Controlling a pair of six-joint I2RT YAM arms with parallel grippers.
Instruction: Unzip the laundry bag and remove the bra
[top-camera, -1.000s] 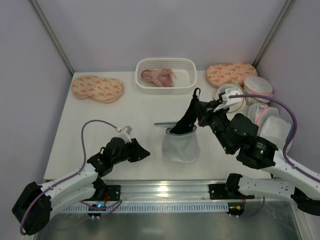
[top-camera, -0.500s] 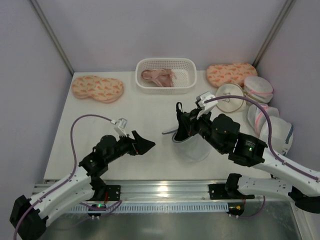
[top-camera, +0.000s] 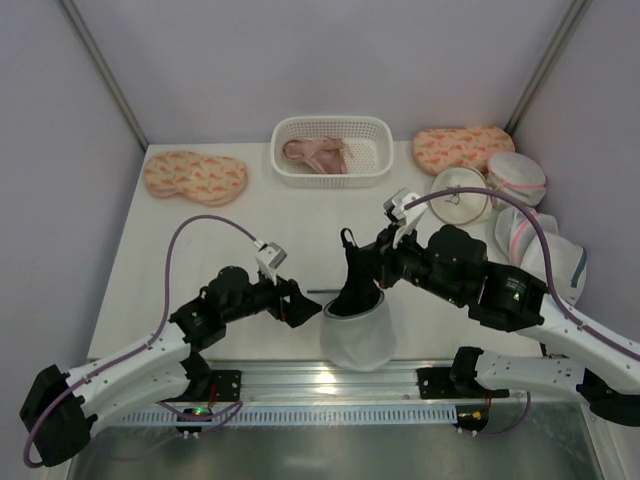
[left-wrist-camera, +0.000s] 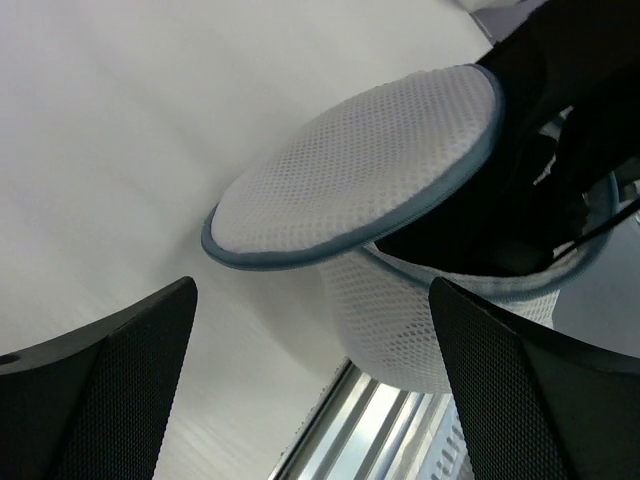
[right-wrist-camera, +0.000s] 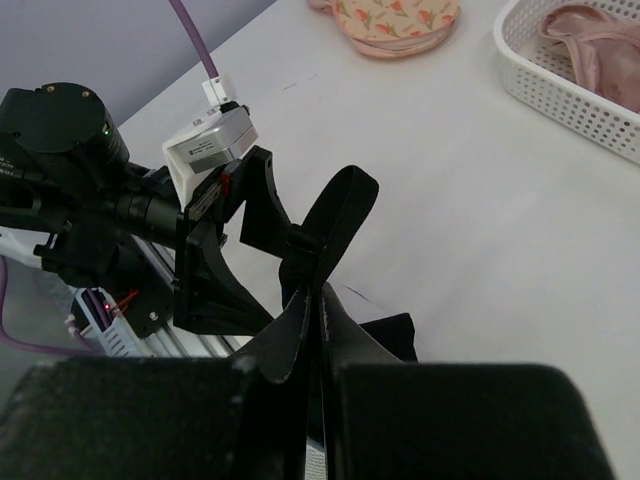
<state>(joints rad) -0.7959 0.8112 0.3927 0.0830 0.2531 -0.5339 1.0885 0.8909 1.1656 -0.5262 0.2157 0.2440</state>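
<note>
The laundry bag (top-camera: 358, 338), a white-grey mesh dome, sits unzipped near the table's front edge, its round lid (left-wrist-camera: 352, 178) flipped back. The black bra (top-camera: 357, 292) rises out of the bag's mouth, partly still inside (left-wrist-camera: 470, 225). My right gripper (top-camera: 358, 264) is shut on the bra's upper part, and in the right wrist view a strap loop (right-wrist-camera: 340, 205) sticks up past the closed gripper (right-wrist-camera: 318, 296). My left gripper (top-camera: 306, 305) stands open just left of the bag; its wide-apart fingers (left-wrist-camera: 100, 390) hold nothing, and the bag's mesh wall (left-wrist-camera: 430, 325) shows between them.
A white basket (top-camera: 372, 128) with a pale pink bra stands at the back. Orange patterned pads lie back left (top-camera: 195, 175) and back right (top-camera: 462, 148). Several other mesh bags (top-camera: 520, 180) crowd the right side. The metal rail (top-camera: 330, 380) runs just before the bag.
My left gripper has opened and moved right, up to the bag. The right arm has swung left with the bra, and the bag has shifted toward the front edge.
</note>
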